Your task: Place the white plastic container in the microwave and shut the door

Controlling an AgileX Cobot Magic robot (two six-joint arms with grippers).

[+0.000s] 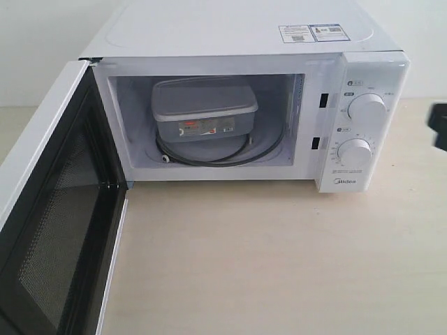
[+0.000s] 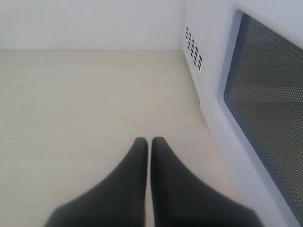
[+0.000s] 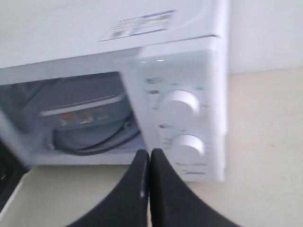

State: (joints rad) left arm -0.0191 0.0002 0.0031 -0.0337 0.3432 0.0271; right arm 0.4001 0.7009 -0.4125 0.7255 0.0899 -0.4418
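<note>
The door (image 1: 49,209) stands swung wide open toward you, with the box already inside.
Your white plastic container (image 1: 204,108) sits on the glass turntable (image 1: 269,148) inside the microwave (image 1: 209,31), lid on, its label (image 1: 202,130) facing out. Your left gripper (image 2: 149,142) hangs over the bare table (image 1: 279,265) near the door's outer face, its black fingers pressed together with nothing between them. Your right gripper (image 3: 149,153) hangs in front of the two dials (image 1: 367,106), also closed and empty, not touching the microwave.
</note>
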